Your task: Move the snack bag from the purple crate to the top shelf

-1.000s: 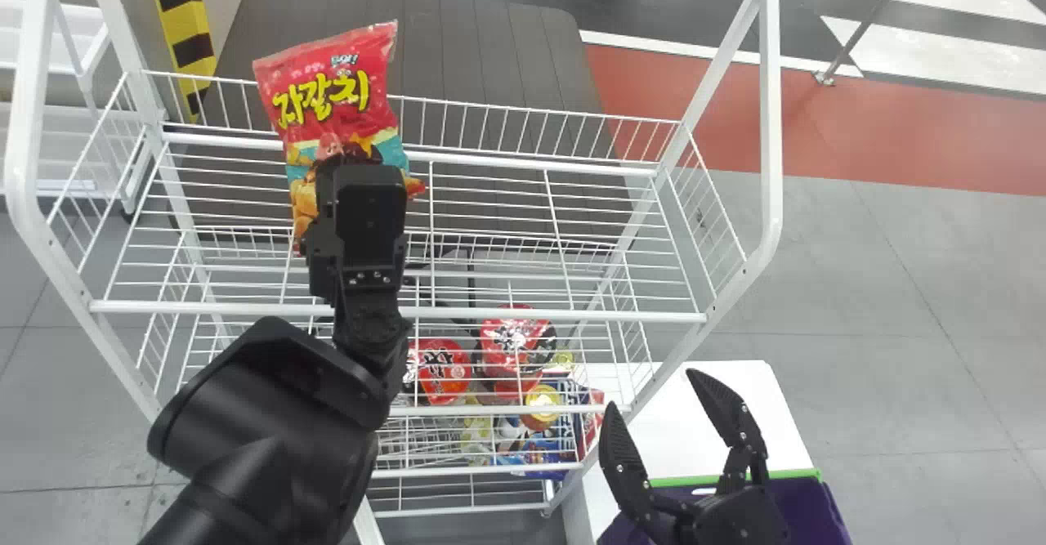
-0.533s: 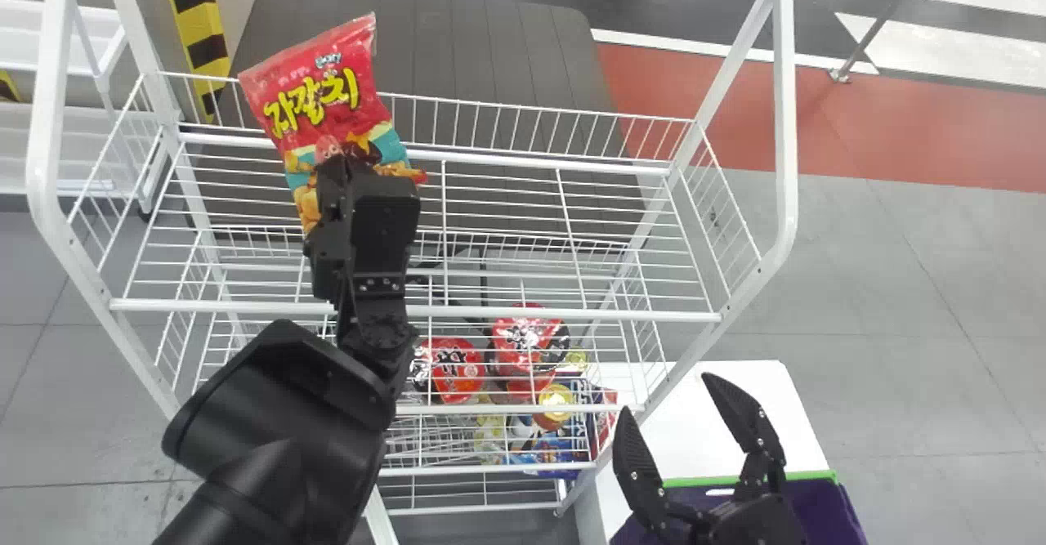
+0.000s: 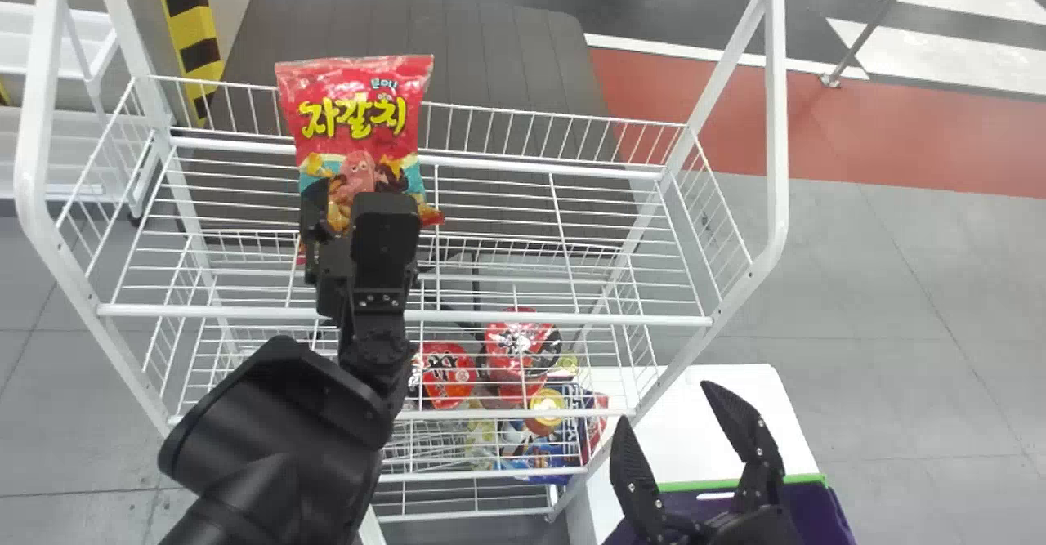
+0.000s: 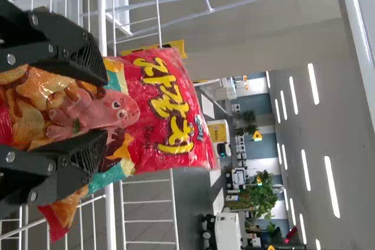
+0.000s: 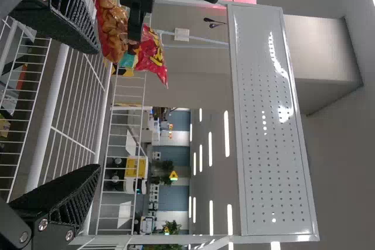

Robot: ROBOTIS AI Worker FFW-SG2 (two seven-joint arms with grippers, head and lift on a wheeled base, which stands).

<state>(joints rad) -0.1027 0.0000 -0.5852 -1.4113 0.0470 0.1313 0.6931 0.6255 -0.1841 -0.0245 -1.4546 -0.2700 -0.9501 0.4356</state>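
My left gripper (image 3: 384, 238) is over the left half of the top shelf (image 3: 572, 317), shut on the lower part of the red snack bag (image 3: 355, 112). The bag stands upright from it, printed front toward the head. In the left wrist view, both fingers of my left gripper (image 4: 98, 107) press into the snack bag (image 4: 167, 109). Whether the bag's bottom touches the wires, I cannot tell. My right gripper (image 3: 666, 414) stands open at the lower right, by the purple crate (image 3: 817, 516); in the right wrist view, shelf wires show beyond my right gripper (image 5: 97, 109).
White uprights frame the shelf, the right one (image 3: 778, 120) rising between shelf and open floor. A wire rail (image 3: 556, 132) runs along its back edge. Red packages (image 3: 519, 345) lie on a lower level. A white table (image 3: 695, 422) is at the lower right.
The snack bag was tilted to the left and now stands straighter, somewhat lower and farther right in the head view. My left gripper turned with it, still holding. The right gripper remains open.
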